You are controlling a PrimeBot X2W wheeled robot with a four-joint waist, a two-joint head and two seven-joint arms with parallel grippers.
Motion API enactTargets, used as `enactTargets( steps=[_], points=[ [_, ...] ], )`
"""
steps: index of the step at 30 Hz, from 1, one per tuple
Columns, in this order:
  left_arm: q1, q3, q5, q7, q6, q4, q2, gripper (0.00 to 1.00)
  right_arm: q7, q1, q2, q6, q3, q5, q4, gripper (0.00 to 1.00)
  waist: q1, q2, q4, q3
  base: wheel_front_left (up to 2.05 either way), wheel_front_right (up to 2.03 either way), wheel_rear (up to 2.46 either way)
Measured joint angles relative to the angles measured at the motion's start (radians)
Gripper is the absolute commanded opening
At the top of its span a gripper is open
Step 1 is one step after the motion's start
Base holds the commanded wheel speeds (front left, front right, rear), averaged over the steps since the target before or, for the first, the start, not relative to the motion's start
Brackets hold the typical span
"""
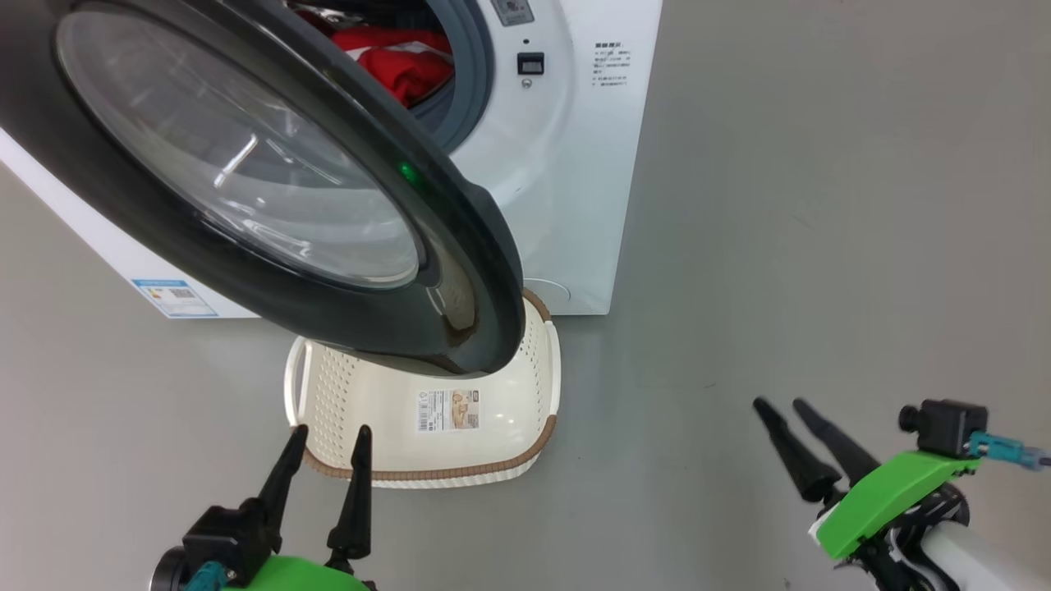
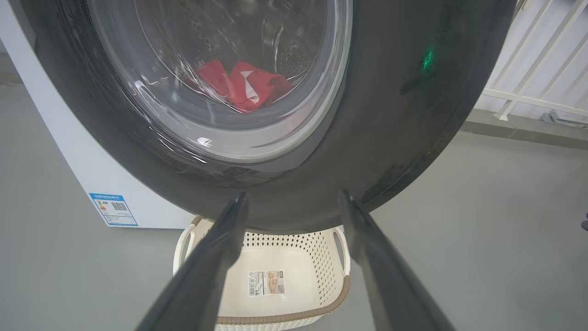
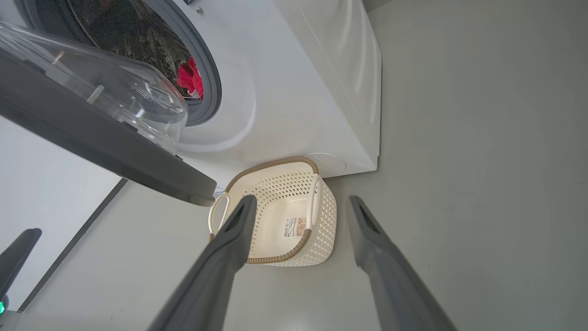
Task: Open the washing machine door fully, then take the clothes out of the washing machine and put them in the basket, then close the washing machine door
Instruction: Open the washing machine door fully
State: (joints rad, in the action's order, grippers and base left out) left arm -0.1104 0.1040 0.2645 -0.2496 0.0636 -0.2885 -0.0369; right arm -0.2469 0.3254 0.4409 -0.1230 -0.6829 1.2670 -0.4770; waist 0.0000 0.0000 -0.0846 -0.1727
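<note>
my left fingers (image 1: pixel 359 476) stand wide apart and hold nothing, low at the lower left of the head view. their tips point up over the near left corner of the basket (image 1: pixel 427 474). along my left wrist view, the two tips sit against the lower black rim of the washing machine door (image 1: pixel 246 164), but i cannot tell whether they touch it. the basket lies lower down between them.

the door is swung partway out from the washing machine (image 1: pixel 566 164) and hangs over the far part of the basket, hiding that end. the basket sits on the floor (image 1: pixel 780 205) just in front of the machine, with its paper label (image 1: pixel 447 410) showing on the bare bottom.

the clothes (image 1: pixel 402 66) lie inside the drum, red with a bit of white, well apart from both pairs of fingers. i see them past the door's edge in the head view and through the glass in my left wrist view.

my right fingers (image 1: pixel 800 460) are also spread wide and empty. they hang over bare floor at the lower right, well to the right of the basket. in my right wrist view the basket lies beyond and between the tips, nearer the left one.
</note>
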Motion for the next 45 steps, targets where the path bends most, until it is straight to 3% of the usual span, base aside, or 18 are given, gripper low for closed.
enactTargets(
  steps=[7, 18, 22, 27, 45],
  points=[
    [0.003, -0.003, 0.0, 0.0, 0.0, 0.0, 0.0, 1.0, -0.001, -0.052, -0.049, 0.0, 0.156, -0.156, 0.017, 1.0, 0.0, 0.0, 0.004, -0.002, 0.0, 0.0, 0.0],
    [0.003, -0.008, 0.0, 0.0, 0.0, 0.003, 0.0, 1.0, -0.002, -0.203, -0.198, 0.0, 0.51, -0.655, 0.164, 1.0, 0.0, 0.0001, -0.003, -0.006, 0.0, 0.0, 0.0],
    [0.004, -0.008, 0.0, 0.0, 0.0, 0.01, 0.0, 1.0, -0.003, -0.263, -0.272, 0.0, 0.619, -0.778, 0.237, 1.0, 0.0, 0.0, -0.007, -0.005, 0.0, 0.0, 0.0],
    [0.006, -0.008, 0.0, 0.0, 0.0, 0.021, 0.0, 1.0, -0.009, -0.32, -0.332, 0.0, 0.704, -0.85, 0.29, 1.0, 0.0, 0.0, -0.012, -0.003, 0.0, 0.0, 0.0],
    [0.009, -0.005, 0.001, 0.0, -0.001, 0.023, 0.0, 1.0, -0.008, -0.347, -0.351, 0.0, 0.709, -0.874, 0.278, 1.0, 0.0, 0.0, -0.019, 0.006, 0.0, 0.0, 0.0]
  ],
)
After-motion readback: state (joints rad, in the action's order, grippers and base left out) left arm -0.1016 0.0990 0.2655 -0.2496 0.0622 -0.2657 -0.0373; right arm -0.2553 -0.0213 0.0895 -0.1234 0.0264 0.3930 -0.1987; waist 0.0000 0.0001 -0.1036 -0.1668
